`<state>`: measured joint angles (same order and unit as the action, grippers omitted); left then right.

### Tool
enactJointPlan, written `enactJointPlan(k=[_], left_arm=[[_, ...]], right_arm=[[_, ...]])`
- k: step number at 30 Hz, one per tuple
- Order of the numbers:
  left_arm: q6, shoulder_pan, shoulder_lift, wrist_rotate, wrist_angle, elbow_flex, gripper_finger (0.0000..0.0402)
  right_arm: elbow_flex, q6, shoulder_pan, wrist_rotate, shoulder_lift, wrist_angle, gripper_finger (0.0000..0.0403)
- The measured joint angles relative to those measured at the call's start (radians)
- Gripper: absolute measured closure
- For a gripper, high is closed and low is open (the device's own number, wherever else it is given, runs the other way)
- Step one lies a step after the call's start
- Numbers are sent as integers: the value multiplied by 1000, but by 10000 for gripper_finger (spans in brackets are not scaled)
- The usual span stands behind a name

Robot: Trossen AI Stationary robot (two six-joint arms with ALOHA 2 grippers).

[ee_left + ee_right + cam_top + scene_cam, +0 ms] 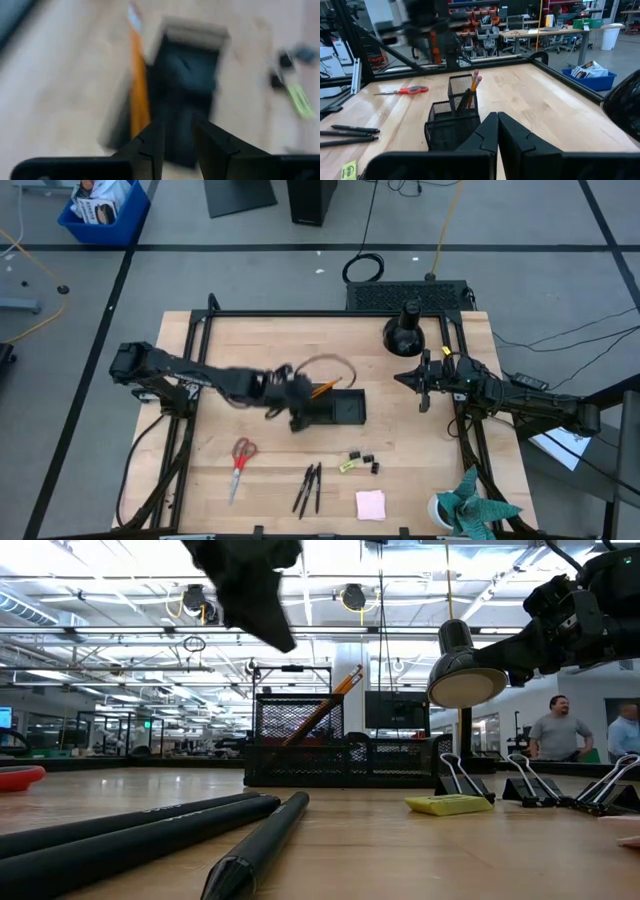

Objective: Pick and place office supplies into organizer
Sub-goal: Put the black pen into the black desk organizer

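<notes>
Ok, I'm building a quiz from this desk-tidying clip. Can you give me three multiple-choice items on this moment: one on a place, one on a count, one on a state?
1. Where are the orange pencils?
A. Flat beside the scissors
B. Standing in the organizer's tall cup
C. In the right gripper

2. How many black pens lie on the table?
A. One
B. Three
C. Six

3. What is the right gripper doing?
A. Shut, holding nothing
B. Clamped on the pink sticky-note pad
C. Wide open over the scissors

Answers:
1 B, the right wrist view shows them leaning in the mesh cup.
2 B, the high view shows three dark pens side by side.
3 A, its fingers meet with nothing between them.
</notes>
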<state>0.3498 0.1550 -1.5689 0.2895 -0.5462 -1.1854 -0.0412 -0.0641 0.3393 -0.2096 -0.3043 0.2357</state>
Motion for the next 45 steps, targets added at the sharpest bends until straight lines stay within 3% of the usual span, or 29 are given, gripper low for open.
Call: enactJointPlan(k=[6,16,35,45], left_arm=[[254,192,-103,-74,-15,11,300],[345,355,-323,-150,226,12,300],[354,369,-343,-182,258,-3,300],[366,343,-430,-204,281,-7,300]], right_arm=[[0,1,0,-1,-9,-3,399],[0,-18,0,2,-13,29,399],[0,-48,0,4,-13,51,399],[0,-48,0,4,-13,46,399]])
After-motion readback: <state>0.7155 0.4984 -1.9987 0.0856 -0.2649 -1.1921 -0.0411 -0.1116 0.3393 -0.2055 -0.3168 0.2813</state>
